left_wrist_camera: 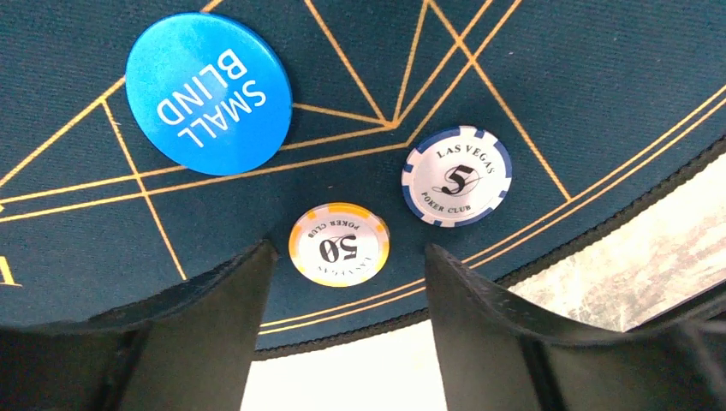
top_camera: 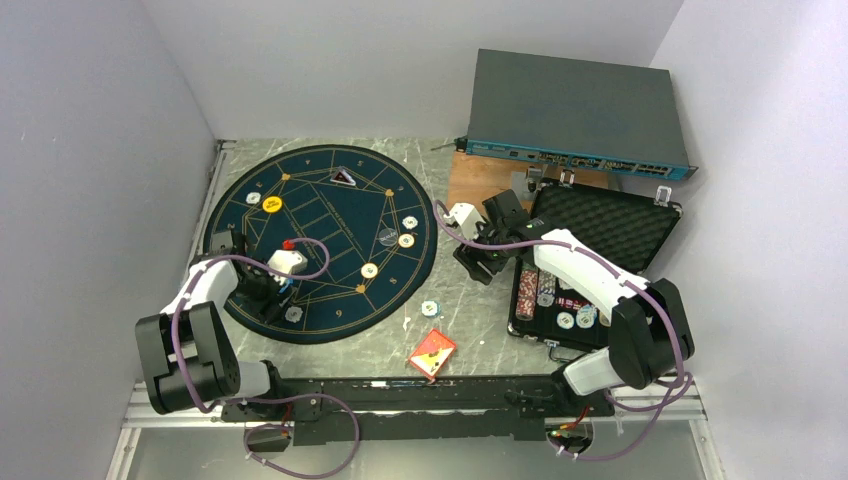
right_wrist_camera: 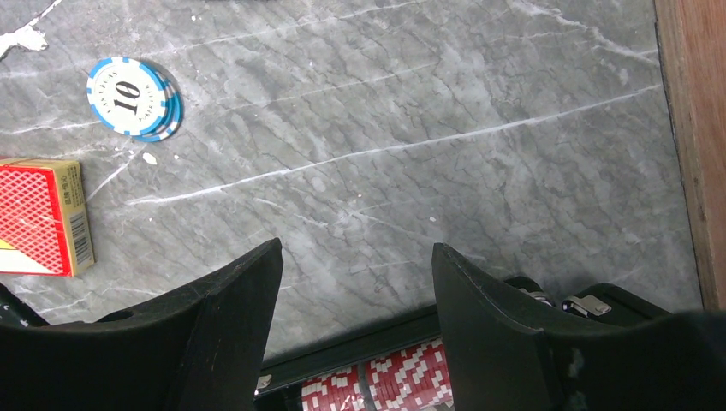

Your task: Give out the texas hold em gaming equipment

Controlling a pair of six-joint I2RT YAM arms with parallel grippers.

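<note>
Only the left wrist view shows what lies under the left gripper (left_wrist_camera: 348,261). Its jaws stand wide apart and hold nothing, and the 50 chip (left_wrist_camera: 339,244) lies flat on the mat (left_wrist_camera: 556,77) just ahead of the gap between the fingertips. The 5 chip (left_wrist_camera: 456,175) is ahead to the right and the blue disc (left_wrist_camera: 208,92) ahead to the left, each apart from the others. From above, the arm covers much of that spot and no print can be read. Seen from the gripper, SMALL BLIND and the 50 read upside down, while the 5 reads upright.

The right gripper (right_wrist_camera: 355,257) is just as wide open and empty, over bare table (right_wrist_camera: 428,128). Far ahead to its left sits the 10 chip (right_wrist_camera: 128,96), seemingly on a second chip. Nearer on the left, cut by the frame, lies the card box (right_wrist_camera: 38,218). The top view shows the box whole, its long axis diagonal, with one corner toward the arm bases. Behind the fingers is the case (right_wrist_camera: 360,347) rim, with red-and-white chips (right_wrist_camera: 402,381) inside.

The left arm is folded tight, forearm out over the mat's near rim, wrist pitched down. The right arm has its elbow raised over the case, forearm reaching left past its edge.
</note>
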